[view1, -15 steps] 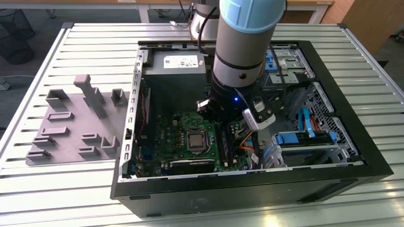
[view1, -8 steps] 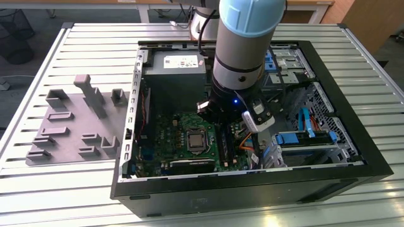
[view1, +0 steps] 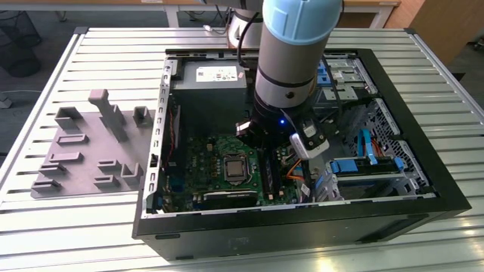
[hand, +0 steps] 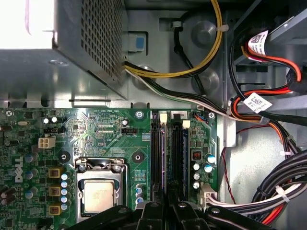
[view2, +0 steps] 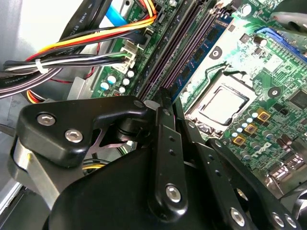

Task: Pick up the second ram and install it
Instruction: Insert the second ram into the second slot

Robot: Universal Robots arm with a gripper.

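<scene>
The exterior view looks down from high up at the open computer case (view1: 393, 198) on the table (view1: 90, 226). Both wrist views sit very close above the green motherboard (hand: 110, 139), sharing its silver processor (view2: 220, 101).

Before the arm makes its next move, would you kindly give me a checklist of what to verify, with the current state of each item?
1. Gripper is over the black RAM slots: ok.
2. Arm is inside the open computer case without touching its walls: ok in the exterior view.
3. Cable bundle lies beside the slots, not across them: ok.
4. Blue-green ram stick stands in a slot beside the CPU socket; fully seated: cannot tell.
5. Gripper is holding a ram stick: cannot tell.
6. Slot end clips are latched: cannot tell.
</scene>
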